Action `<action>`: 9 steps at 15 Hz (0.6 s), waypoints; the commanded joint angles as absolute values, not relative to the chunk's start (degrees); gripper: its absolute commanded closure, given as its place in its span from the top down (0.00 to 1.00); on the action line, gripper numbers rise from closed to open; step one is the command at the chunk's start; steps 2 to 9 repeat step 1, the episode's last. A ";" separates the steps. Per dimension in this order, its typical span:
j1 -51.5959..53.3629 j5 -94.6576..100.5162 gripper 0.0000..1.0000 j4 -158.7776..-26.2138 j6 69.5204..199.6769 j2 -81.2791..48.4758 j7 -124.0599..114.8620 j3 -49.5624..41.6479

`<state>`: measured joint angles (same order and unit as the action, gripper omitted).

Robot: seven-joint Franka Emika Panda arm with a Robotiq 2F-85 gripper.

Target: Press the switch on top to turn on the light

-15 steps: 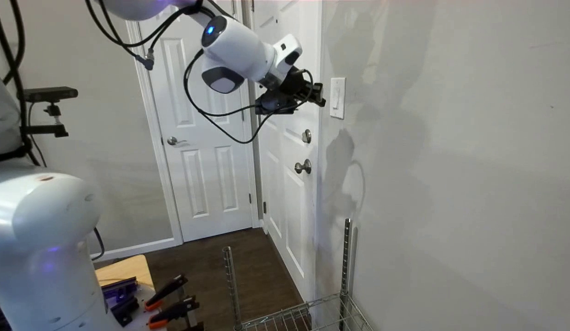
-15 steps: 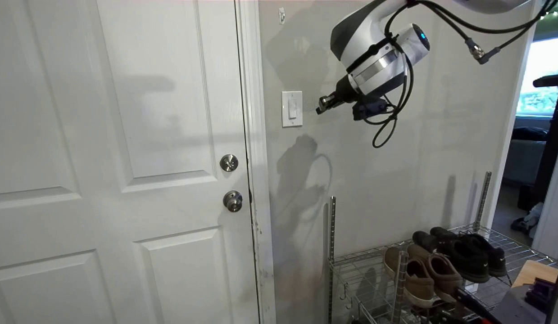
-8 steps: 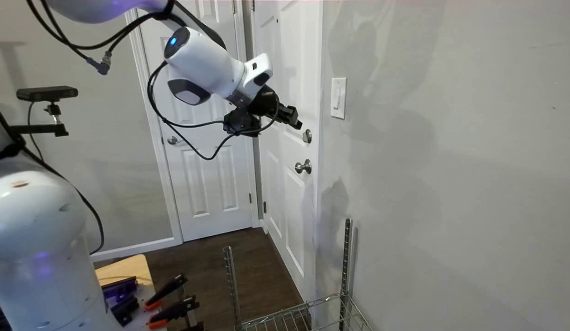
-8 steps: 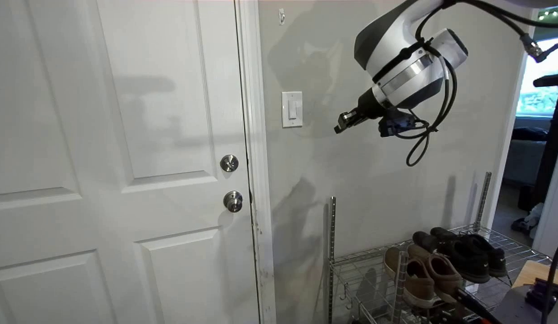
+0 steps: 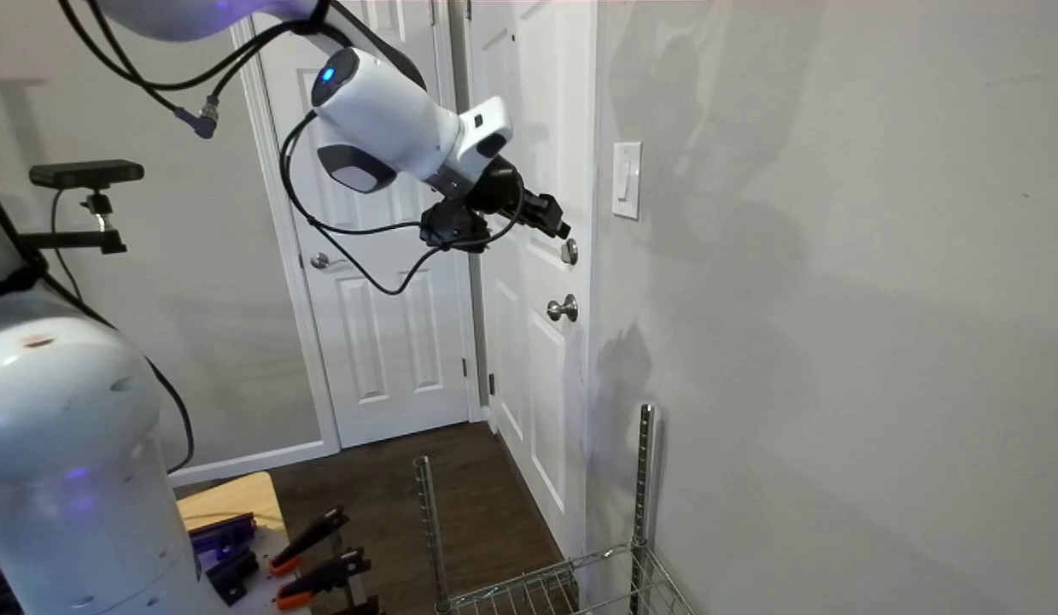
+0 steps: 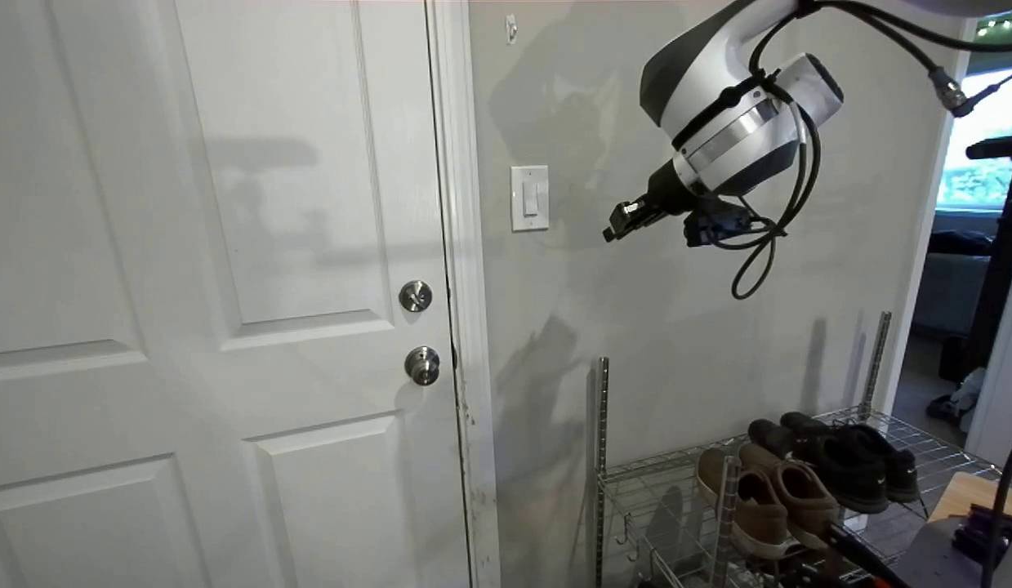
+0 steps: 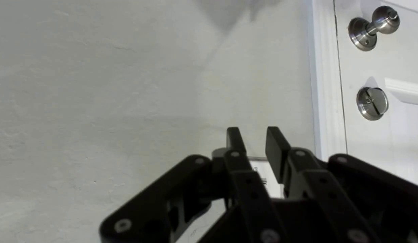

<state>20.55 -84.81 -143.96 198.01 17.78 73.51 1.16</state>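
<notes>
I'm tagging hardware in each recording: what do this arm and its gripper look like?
The arm is glossy white and rounded, with dark grey panels, a silvery band and a glowing blue indicator. Black cables loop along it, and a black strap crosses it. The gripper is black, with jointed, angular fingers and pale round screw heads.

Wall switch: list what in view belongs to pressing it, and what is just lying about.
Belongs to the job:
wall switch
pincer, apart from it

Just lying about or fixed nearby:
brown shoes and black shoes, on the wire rack
black-and-orange clamps
door knob
</notes>
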 commanded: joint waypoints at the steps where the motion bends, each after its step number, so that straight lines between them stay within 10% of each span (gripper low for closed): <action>1: 20.55 -84.81 0.26 -143.96 198.01 17.77 73.51 1.16; 9: 20.55 -84.81 0.26 -143.96 198.01 17.77 73.51 1.16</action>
